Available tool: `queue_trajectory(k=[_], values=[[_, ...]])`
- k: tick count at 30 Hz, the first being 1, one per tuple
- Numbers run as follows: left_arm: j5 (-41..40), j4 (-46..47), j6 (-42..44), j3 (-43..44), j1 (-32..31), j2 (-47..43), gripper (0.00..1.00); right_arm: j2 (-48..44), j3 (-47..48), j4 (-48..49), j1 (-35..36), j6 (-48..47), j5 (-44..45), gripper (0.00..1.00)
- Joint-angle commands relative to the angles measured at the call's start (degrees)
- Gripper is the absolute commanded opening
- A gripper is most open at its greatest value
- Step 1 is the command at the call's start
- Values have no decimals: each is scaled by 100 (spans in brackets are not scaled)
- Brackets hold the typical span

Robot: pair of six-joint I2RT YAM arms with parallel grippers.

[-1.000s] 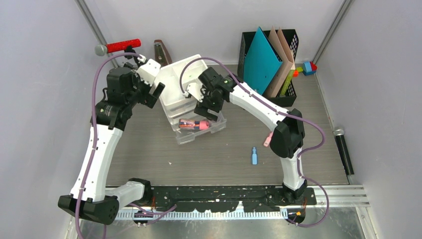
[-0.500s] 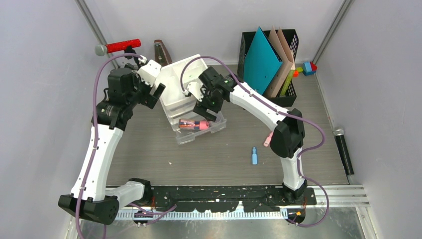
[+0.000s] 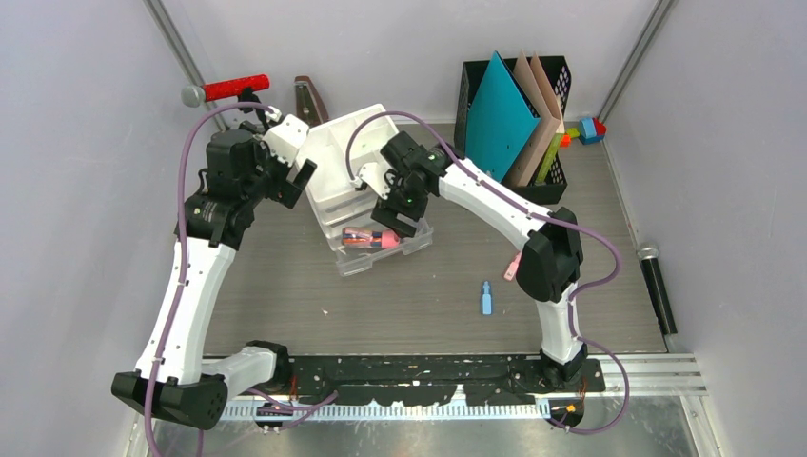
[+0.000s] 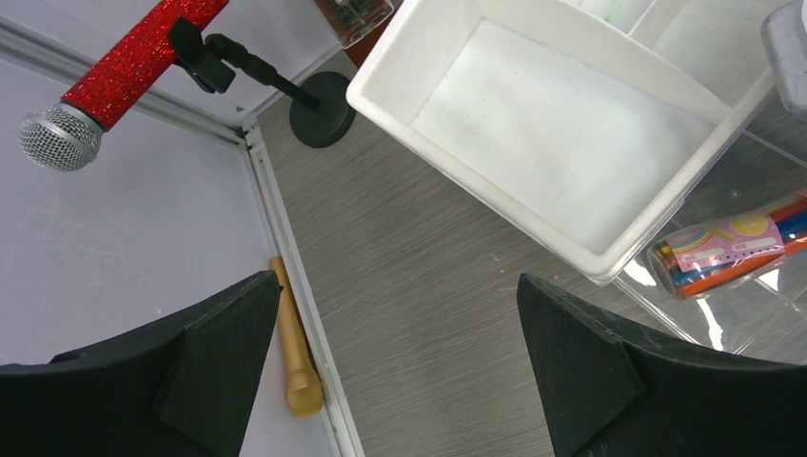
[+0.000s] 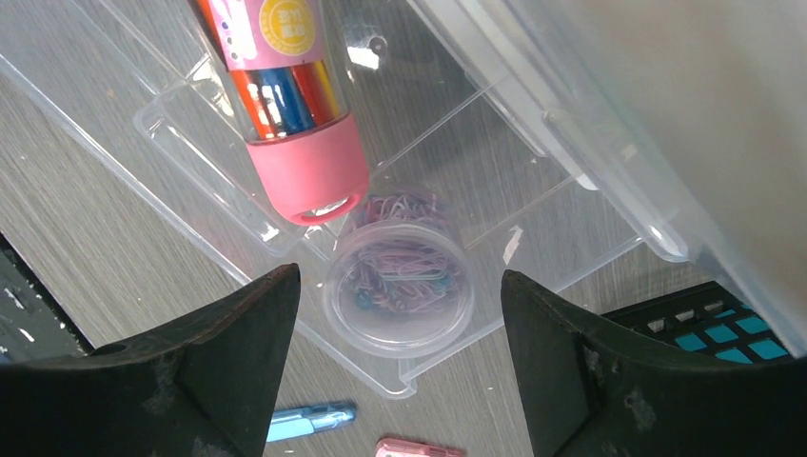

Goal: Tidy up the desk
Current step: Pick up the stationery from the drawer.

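Holds nothing w/ L gripper (image 4: 397,305), jaws wide open by white tray (image 4: 571,124) upper right; ditto R gripper (image 5: 398,286), open over clip tub (image 5: 400,319) mid-frame.

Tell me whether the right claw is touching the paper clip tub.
Apart. The right wrist view shows clear tray floor between the paper clip tub and each finger of the right claw.

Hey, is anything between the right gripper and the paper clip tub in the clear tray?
Nothing visible. The tub sits in the tray in line with the right gripper, framed by its open fingers. The marker tube lies close beside the tub, pink cap nearest, so a finger might brush it on the way down.
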Motion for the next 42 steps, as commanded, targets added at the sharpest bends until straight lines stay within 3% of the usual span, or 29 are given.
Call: queue_trajectory(k=[1,17,21,26,36,38,39,41,42], values=[[101,264,-47,-31,41,-64,100,-64,-50,-100,-5,-25,-162,83],[97,303,-22,-162,41,-99,100,162,-65,-183,9,-31,-43,77],[101,323,-2,-180,41,-104,100,199,-42,-257,26,-67,-27,70],[97,329,-9,-172,41,-91,100,272,156,-381,37,-78,-42,54],[88,311,-8,-124,41,-118,100,258,1053,-706,38,-9,-30,46],[88,318,-18,-118,41,-120,100,285,1364,-844,56,47,-31,42],[100,320,-25,-123,41,-121,100,311,1578,-946,73,90,-23,28],[105,328,-31,-123,41,-131,100,348,1883,-1102,111,150,0,10],[113,330,-41,-125,37,-126,100,355,1980,-1150,137,171,7,8]])
